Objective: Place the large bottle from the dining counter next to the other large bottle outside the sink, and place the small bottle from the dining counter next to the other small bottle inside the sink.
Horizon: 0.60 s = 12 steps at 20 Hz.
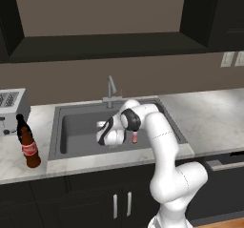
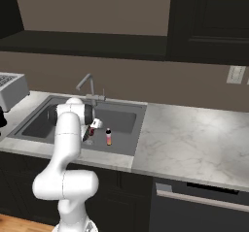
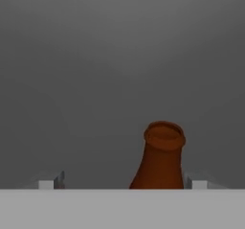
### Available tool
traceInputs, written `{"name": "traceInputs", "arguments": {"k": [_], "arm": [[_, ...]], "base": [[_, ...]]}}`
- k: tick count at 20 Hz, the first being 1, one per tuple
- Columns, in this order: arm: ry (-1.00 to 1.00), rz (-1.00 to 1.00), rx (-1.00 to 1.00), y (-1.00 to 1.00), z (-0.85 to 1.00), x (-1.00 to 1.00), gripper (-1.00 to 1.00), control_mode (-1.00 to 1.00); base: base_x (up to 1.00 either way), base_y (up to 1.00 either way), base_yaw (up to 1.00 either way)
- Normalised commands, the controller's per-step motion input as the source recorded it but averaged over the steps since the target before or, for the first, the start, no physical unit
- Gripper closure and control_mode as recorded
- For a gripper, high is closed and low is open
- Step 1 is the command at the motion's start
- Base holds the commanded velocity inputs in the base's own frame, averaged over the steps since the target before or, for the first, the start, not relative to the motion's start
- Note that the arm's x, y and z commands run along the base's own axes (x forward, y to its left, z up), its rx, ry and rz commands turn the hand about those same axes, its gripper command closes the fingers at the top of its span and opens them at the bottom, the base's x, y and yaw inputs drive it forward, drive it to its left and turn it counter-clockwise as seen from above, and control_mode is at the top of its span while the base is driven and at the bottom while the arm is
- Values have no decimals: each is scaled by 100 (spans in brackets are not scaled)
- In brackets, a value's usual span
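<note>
Gripper [image 3: 124, 181] spread wide, fingertips [image 3: 59, 179] apart, grasping nothing. Small bottle from the dining counter [image 3: 160, 158] between them, close to the right-hand tip in hand view, mouth up. Down inside the sink [image 1: 71, 122], on the grey floor. Second small bottle [image 2: 108, 137] upright just beside, in same basin. Large bottle from the dining counter [image 1: 28, 143] upright on worktop left of sink, near toaster [image 1: 12, 105].

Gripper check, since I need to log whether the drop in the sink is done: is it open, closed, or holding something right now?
Gripper: open, jaws spread either side of a small brown narrow-necked bottle, not clamping it.
</note>
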Motion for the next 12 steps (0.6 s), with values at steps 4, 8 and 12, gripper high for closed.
{"name": "traceInputs", "arguments": {"k": [4, 8, 12], "arm": [[-4, 5, 10, -1, 0, -8, -100, -100], [-5, 6, 10, 0, 0, -27, -100, -100], [-4, 1, 3, -1, 1, -42, -100, -100]], "base": [[0, 0, 0], [0, 0, 0], [0, 0, 0]]}}
